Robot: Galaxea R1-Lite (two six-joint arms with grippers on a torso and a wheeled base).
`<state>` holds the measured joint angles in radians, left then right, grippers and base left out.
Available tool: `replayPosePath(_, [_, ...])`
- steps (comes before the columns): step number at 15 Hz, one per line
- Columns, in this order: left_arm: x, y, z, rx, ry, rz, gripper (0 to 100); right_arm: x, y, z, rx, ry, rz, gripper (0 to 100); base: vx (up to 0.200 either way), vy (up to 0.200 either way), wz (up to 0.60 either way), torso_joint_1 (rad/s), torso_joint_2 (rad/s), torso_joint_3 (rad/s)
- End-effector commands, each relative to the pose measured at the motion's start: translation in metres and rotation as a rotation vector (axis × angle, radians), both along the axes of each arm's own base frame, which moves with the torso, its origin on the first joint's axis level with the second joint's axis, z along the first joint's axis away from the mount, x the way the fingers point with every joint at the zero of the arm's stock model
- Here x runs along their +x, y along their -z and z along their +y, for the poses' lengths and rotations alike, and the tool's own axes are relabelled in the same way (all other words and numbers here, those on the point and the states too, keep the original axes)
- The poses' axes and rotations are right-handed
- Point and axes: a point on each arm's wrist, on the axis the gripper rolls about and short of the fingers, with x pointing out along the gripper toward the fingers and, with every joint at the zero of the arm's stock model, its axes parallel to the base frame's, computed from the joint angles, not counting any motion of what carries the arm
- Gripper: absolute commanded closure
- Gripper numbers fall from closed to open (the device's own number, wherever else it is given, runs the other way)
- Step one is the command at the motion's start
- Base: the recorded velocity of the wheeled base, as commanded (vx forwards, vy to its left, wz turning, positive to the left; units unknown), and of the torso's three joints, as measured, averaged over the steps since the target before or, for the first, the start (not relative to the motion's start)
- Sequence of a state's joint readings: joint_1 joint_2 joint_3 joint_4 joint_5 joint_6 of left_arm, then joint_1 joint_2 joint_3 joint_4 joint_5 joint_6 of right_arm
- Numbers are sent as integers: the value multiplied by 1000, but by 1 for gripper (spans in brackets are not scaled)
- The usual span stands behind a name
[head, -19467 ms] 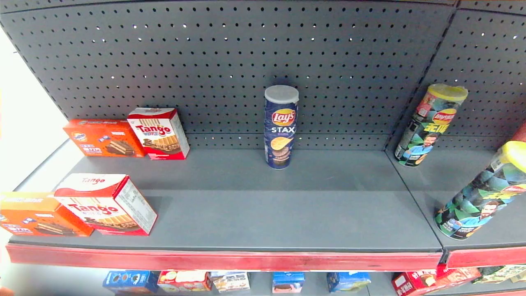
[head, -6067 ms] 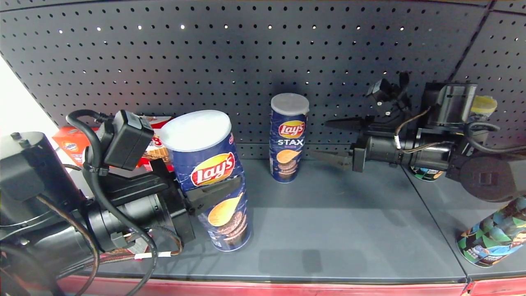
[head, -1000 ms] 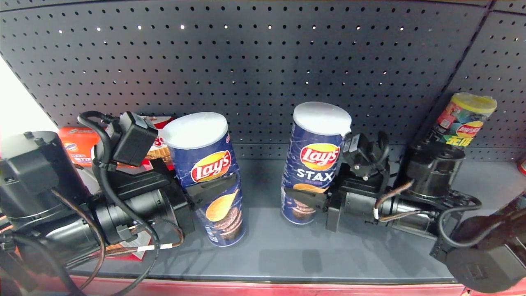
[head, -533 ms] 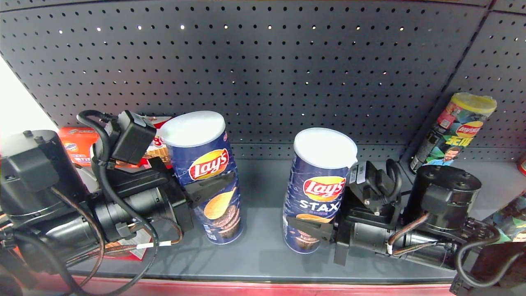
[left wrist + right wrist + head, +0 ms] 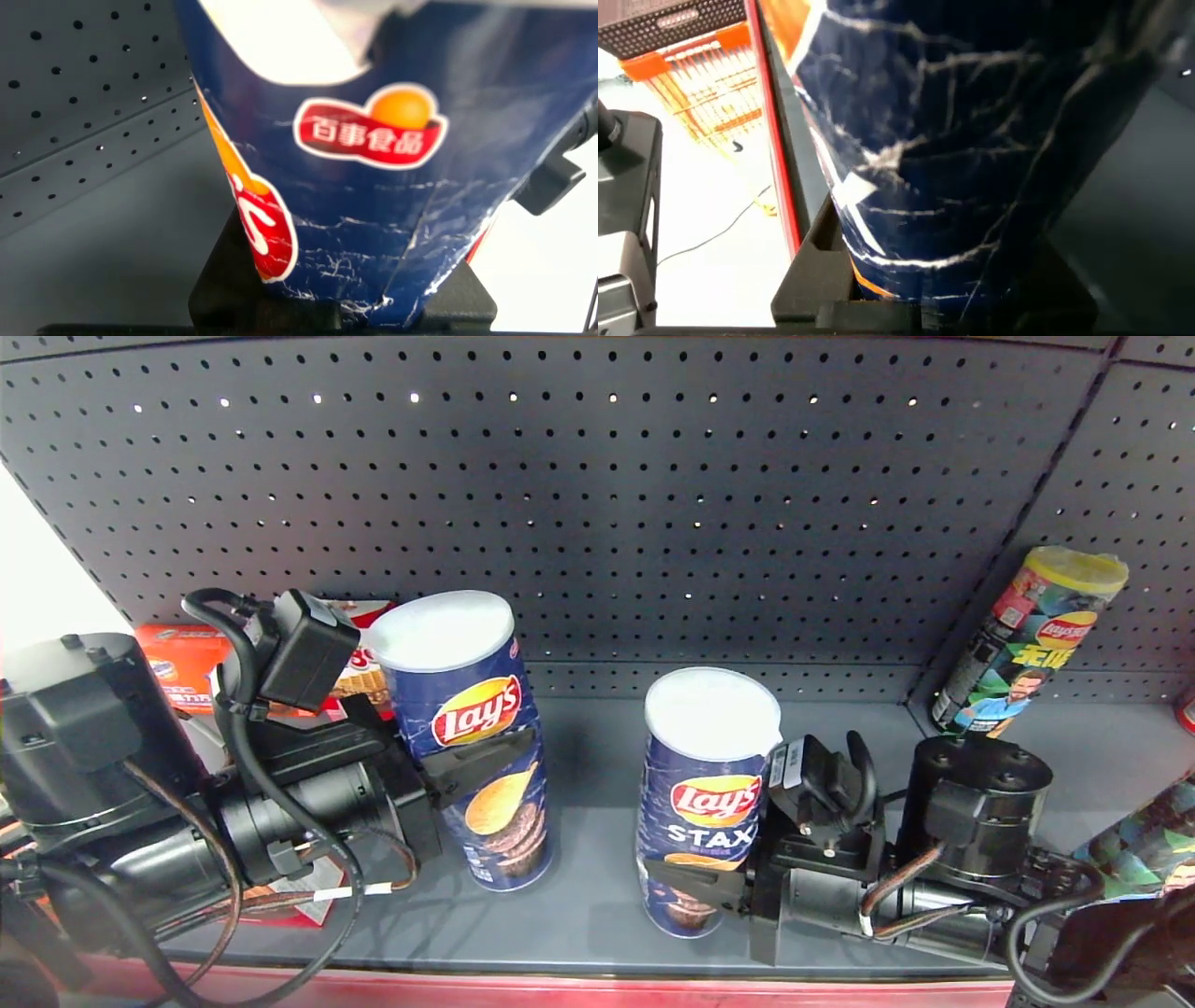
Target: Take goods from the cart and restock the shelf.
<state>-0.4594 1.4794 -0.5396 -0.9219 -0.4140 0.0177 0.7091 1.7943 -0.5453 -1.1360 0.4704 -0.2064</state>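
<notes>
Two blue chips cans with white lids are on the grey shelf deck [image 5: 597, 775]. My left gripper [image 5: 495, 751] is shut on the left can [image 5: 462, 728], which stands a little tilted at mid-depth. In the left wrist view this can [image 5: 374, 187] sits between the jaws. My right gripper [image 5: 691, 873] is shut on the right can [image 5: 705, 793], low on its body, near the shelf's front edge. The right wrist view looks close up at that can [image 5: 971, 140].
A perforated back wall [image 5: 597, 523] closes the shelf. Wafer boxes [image 5: 177, 663] lie behind my left arm. A green and yellow can [image 5: 1027, 635] leans at the back right, another [image 5: 1134, 859] at the right front. The red shelf lip [image 5: 560, 989] runs along the front. An orange cart [image 5: 691, 65] stands behind.
My right gripper has brought its blue can from the back middle of the shelf forward toward the front edge. The left arm and its can have hardly moved lately.
</notes>
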Motion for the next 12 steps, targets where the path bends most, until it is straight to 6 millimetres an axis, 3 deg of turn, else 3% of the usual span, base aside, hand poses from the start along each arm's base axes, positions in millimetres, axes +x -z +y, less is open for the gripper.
replayPosePath(1, [0,1,0,1,1,4,100,3,6,4,-13,-2,14,100,0,0,0,0,0,0])
replayPosePath(6, [0,1,0,2,3,3,100,1,11,10,-26,6,22,100,0,0,0,0,0,0])
replayPosePath(7, [0,1,0,1,3,1,100,1,10,10,-25,16,19,0,0,0,0,0,0,0])
replayPosePath(12, [0,2,-1,4,6,3,100,-13,1,-4,-16,61,4,0,0,0,0,0,0,0])
